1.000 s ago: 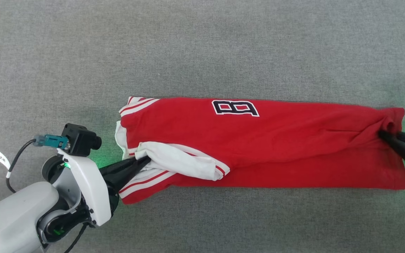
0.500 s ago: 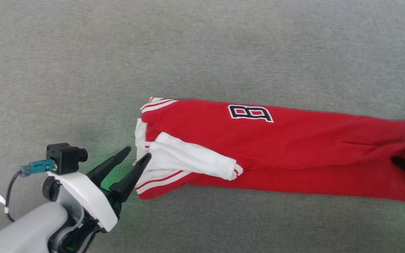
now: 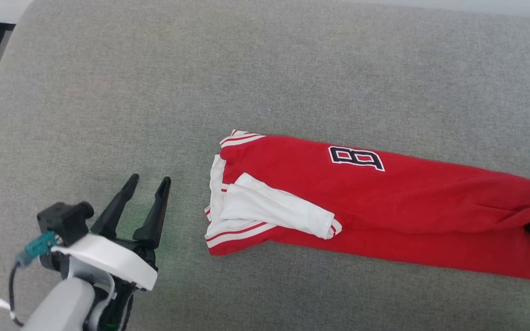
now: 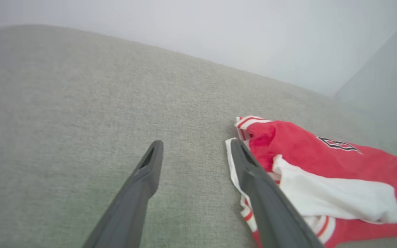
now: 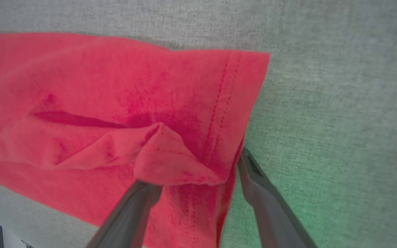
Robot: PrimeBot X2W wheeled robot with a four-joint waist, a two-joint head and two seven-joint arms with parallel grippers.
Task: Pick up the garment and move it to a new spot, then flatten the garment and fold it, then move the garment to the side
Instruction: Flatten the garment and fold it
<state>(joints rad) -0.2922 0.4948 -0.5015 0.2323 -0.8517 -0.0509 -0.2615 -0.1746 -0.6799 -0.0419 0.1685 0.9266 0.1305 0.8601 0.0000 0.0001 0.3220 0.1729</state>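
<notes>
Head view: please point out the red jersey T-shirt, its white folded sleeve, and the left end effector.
red jersey T-shirt (image 3: pixel 430 202), head view, middle of its red body.
white folded sleeve (image 3: pixel 274 207), head view, middle of the sleeve.
left end effector (image 3: pixel 149 180), head view, midway between its dark fingertips.

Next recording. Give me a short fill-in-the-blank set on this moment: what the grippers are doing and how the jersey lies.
1. The left gripper is ___, beside the garment without touching it.
2. The garment lies on a ___ fabric surface.
3. The sleeve folded over the garment is ___.
4. The stitched hem lies at the spread fingers of the ___ gripper.

Missing words: open; grey; white; right.
</notes>
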